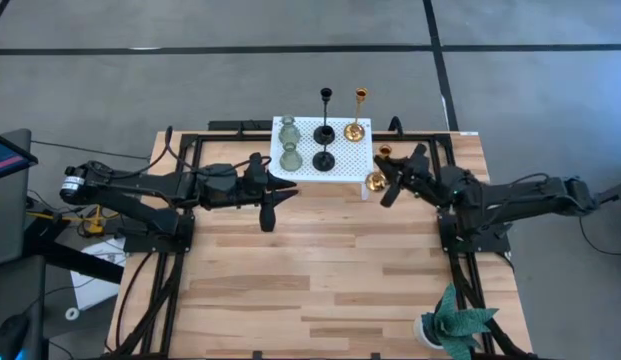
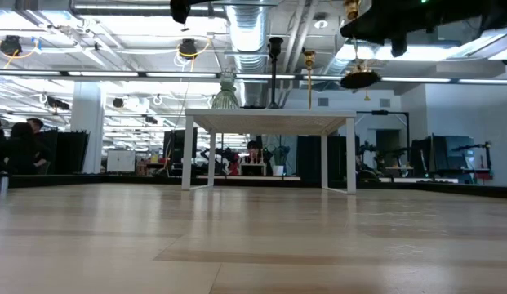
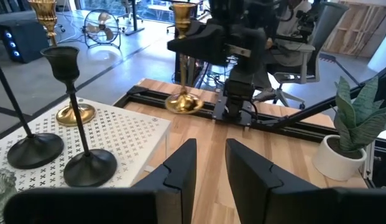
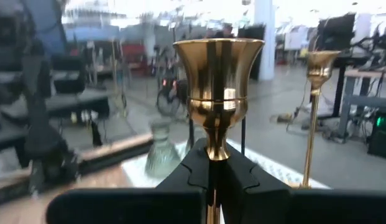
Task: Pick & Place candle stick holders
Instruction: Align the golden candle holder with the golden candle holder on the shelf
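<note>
High view: a white perforated stand sits at the far edge of the wooden table. On it stand two green glass holders, two black holders and one gold holder. The right gripper is just off the stand's right edge, clamped on a second gold holder, the held holder. The left gripper hangs over the table just in front of the stand's left part, empty. A plant in a white pot stands at the near right corner. Low view: the stand shows as a small white table with a green holder, a black holder and the gold holder on top; the held holder's round base hangs in the air to the right, above the level of the stand's top. Left wrist view: the left gripper has its fingers apart with nothing between them; ahead are the two black holders, the gold holder on the stand, and the held holder raised clear of the table in the right gripper. Right wrist view: the right gripper is closed on the stem of the held holder, which stands upright, cup uppermost; the other gold holder and a green holder show beyond.
</note>
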